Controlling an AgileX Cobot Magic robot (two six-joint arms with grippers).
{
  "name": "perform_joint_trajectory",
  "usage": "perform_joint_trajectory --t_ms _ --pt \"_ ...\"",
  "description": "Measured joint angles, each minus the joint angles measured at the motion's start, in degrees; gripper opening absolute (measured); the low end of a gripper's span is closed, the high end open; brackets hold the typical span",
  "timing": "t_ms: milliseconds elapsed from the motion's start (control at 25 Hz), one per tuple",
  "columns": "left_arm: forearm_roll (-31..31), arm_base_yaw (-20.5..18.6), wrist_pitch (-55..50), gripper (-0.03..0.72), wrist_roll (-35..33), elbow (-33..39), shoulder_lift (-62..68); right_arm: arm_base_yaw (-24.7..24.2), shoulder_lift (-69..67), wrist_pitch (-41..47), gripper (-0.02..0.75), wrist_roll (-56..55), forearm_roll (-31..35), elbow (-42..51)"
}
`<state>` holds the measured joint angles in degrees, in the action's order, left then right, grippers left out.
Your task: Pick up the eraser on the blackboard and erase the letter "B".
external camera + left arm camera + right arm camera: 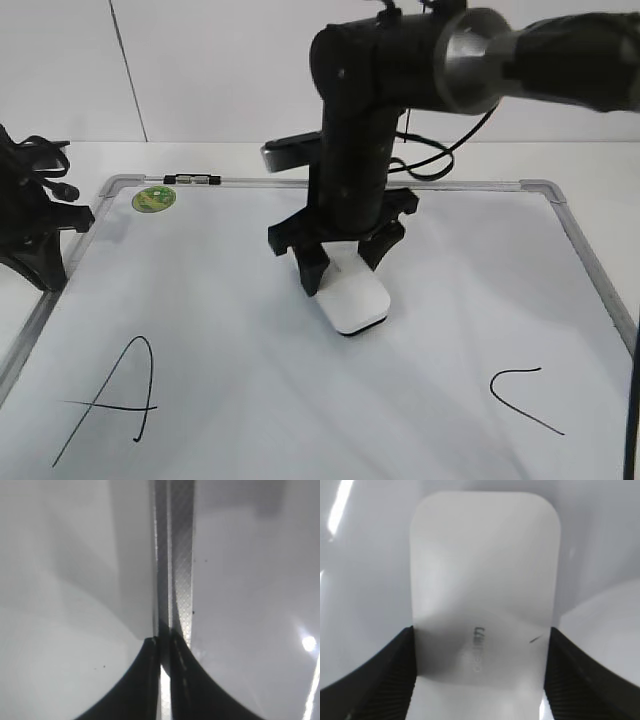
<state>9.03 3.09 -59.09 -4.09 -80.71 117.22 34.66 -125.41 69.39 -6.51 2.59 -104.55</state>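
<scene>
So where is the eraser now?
The eraser lies mid-board on the blackboard in the exterior view, between the right hand fingers, with A left and C right.

Bright overhead light glares off the blackboard [470, 290]; wrist views blurred.

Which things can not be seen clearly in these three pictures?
- The letter "B": no view shows it; whether it is erased or under the eraser cannot be told.
- The eraser's marking: blurred in the right wrist view, unreadable.
- The right gripper: its fingertips sit at the eraser's sides; actual contact unclear.
- The left gripper: only blurred fingertips over the blackboard frame.
</scene>
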Motion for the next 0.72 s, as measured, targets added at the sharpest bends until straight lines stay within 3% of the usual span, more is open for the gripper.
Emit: perform_joint_trajectory --t_ms 360,720 --pt "0.0 0.0 -0.1 0.016 0.0 0.0 0.0 -9.4 7.5 0.6 0.538 0.1 -0.1 1.6" --pt "0.0 0.0 -0.1 0.016 0.0 0.0 0.0 -22.7 18.0 -4.0 0.534 1.6 2.9 16.9"
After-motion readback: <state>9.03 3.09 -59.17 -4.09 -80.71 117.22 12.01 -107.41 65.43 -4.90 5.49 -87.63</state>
